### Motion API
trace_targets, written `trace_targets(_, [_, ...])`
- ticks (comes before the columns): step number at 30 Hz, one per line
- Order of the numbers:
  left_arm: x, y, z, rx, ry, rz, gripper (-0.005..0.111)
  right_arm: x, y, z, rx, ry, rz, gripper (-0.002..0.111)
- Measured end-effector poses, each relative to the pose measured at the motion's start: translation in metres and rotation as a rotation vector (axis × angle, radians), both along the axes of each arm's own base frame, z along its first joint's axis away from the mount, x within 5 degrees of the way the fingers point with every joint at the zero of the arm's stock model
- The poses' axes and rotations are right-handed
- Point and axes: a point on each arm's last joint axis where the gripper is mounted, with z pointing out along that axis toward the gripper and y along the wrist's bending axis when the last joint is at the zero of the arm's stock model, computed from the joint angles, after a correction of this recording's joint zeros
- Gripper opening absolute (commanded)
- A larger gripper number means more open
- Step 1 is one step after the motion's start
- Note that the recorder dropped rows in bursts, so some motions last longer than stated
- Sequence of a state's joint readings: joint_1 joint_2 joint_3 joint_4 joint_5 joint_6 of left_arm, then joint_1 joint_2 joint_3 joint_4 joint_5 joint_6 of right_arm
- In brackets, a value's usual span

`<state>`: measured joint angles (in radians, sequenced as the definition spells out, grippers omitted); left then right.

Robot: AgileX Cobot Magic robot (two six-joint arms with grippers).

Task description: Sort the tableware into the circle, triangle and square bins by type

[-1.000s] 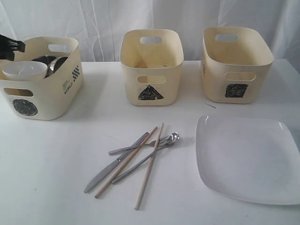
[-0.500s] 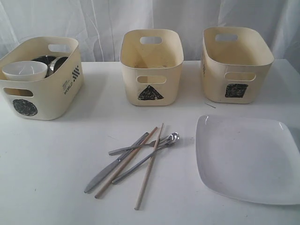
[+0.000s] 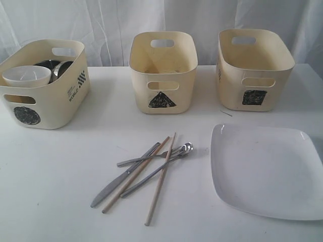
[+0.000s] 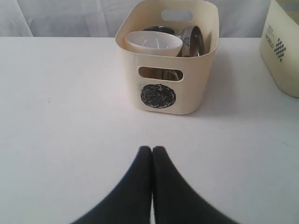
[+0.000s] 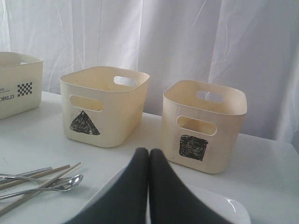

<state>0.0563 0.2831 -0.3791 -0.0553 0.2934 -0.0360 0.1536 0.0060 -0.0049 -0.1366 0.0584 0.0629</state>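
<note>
Here, the cutlery lies loose near the middle of the table [image 3: 45, 191], in front of the triangle bin [image 3: 182, 96]. We count two chopsticks [image 3: 136, 174], a knife [image 3: 107, 191], a fork [image 3: 128, 162] and a spoon [image 3: 187, 147], all crossed over one another in one loose fan. The knife blade points toward the near edge and the spoon bowl lies at the far end of the heap. One chopstick rests alongside the knife.

The plate [image 3: 267, 171] sits flat to the right of the heap, apart from it, in front of the square bin [image 3: 229, 85]. It is bare.

The white bowl [image 3: 26, 75] stands upright inside the circle bin [image 3: 55, 108] at far left, against the near wall. Behind it are steel pieces [image 3: 59, 68], one leaning on edge (we cannot tell mugs from bowls at this angle).

The three bins stand in a row along the back of the table, well apart from each other. A pale curtain [image 3: 116, 20] hangs behind them.

Neither arm shows in the exterior view. The left gripper [image 4: 152, 149] has its jaws pressed together with nothing between them; it is above bare table, short of the circle bin. The right gripper [image 5: 148, 151] is likewise closed and holds nothing, above the near rim of the plate, facing the triangle and square bins.
</note>
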Motion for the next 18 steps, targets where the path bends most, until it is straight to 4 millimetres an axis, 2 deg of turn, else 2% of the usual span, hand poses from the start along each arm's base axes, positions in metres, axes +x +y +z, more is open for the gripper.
trace_targets(4, [-0.011,-0.001,0.0,-0.003,-0.017,-0.005,0.0,0.0,0.0,0.0,0.0,0.0,0.0,0.0])
trace_targets(13, [-0.01,0.0,-0.002,0.004,-0.038,0.0,0.0,0.0,0.0,0.0,0.0,0.0,0.0,0.0])
trace_targets(15, [-0.008,0.0,-0.009,0.009,-0.046,0.006,0.0,0.0,0.0,0.0,0.0,0.0,0.0,0.0])
trace_targets(18, [-0.003,0.002,-0.032,0.014,-0.064,0.019,0.0,0.0,0.0,0.0,0.0,0.0,0.0,0.0])
